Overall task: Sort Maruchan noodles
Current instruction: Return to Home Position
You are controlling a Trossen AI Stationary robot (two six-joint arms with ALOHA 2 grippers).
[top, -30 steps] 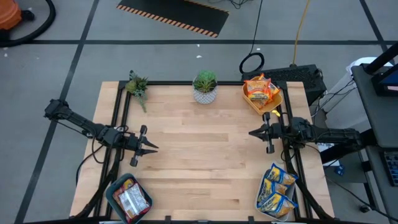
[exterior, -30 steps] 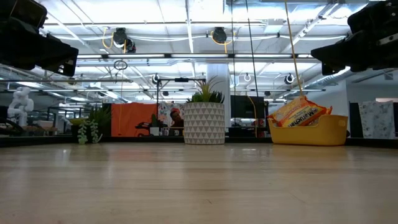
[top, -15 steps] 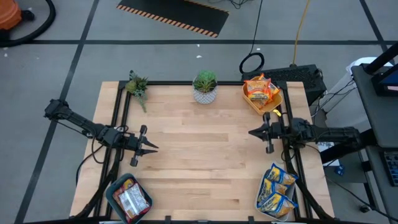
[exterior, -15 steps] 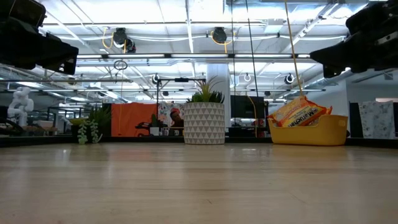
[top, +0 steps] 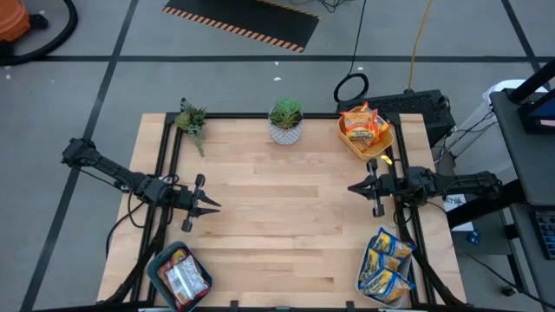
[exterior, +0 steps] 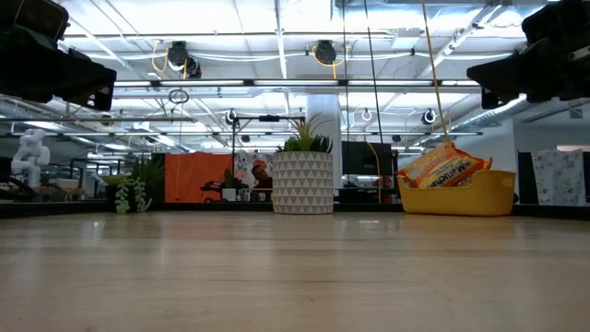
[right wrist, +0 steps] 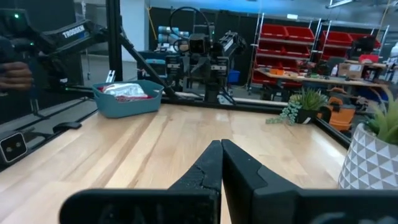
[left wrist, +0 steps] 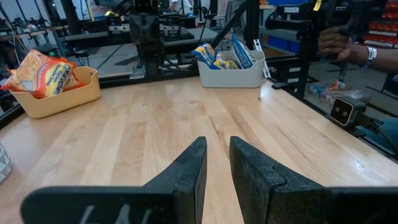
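The left pincer point(top: 211, 205) hovers over the 9 o'clock side of the counter point(top: 277, 217), fingers slightly parted, holding nothing. The right pincer point(top: 354, 185) hovers at 3 o'clock, fingers pressed together, empty. Orange packets point(top: 362, 124) lie in the yellow bin point(exterior: 456, 197) at 1 o'clock. Blue-and-yellow packets point(top: 386, 264) fill the pale bin point(left wrist: 229, 77) at 5 o'clock, and red packets point(top: 180, 276) sit in the teal bin point(right wrist: 127, 106) at 7 o'clock.
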